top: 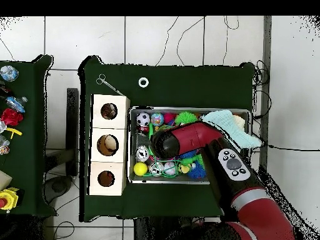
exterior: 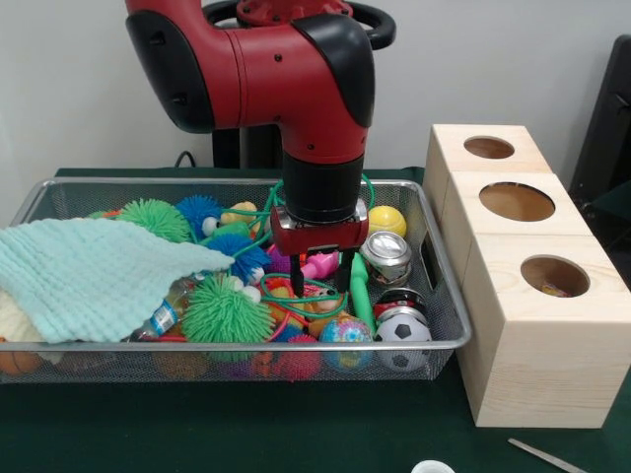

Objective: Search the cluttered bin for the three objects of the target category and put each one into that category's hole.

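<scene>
Target category isn't stated, so can't tell which toys count; the candidates all sit in the wire bin at centre-left of the front view. Pincer hangs straight down over the bin's middle, two dark fingers spread moderately with nothing between them, tips down among a pink toy and green cord. My read: it's poking into the pile to pick or expose something. Just right of it are a metal can, a yellow ball, and a soccer ball at the lower right corner. Green spiky balls lie left of centre. A pale green cloth drapes over the bin's left end, likely hiding more items. The wooden box with three round holes stands right beside the bin, so any drop is a short carry. All on the green counter.
</scene>
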Controlling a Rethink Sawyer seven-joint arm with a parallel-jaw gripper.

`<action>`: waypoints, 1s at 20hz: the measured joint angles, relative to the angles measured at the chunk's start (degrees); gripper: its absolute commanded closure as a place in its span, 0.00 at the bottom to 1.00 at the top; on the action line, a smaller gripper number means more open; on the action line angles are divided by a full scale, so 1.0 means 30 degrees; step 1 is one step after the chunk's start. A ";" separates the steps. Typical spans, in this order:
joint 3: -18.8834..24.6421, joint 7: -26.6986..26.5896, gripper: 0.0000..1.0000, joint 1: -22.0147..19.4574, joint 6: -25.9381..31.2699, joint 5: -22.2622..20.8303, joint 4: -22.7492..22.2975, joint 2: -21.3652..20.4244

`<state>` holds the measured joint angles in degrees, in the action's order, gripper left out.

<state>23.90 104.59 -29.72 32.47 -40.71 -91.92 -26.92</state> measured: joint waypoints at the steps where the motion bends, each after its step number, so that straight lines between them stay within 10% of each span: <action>1: 0.0000 0.0000 0.00 0.0000 -0.0099 0.0000 0.0041 0.0075; 14: 0.0006 0.0000 0.00 -0.0084 -0.0335 0.0109 0.0796 0.1139; 15: 0.0006 0.0000 1.00 -0.0106 -0.0331 0.0211 0.0879 0.1241; 20: 0.0003 0.0000 1.00 -0.0090 -0.0335 0.0341 0.0913 0.1228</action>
<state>23.91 104.59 -29.99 31.46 -39.68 -89.18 -23.24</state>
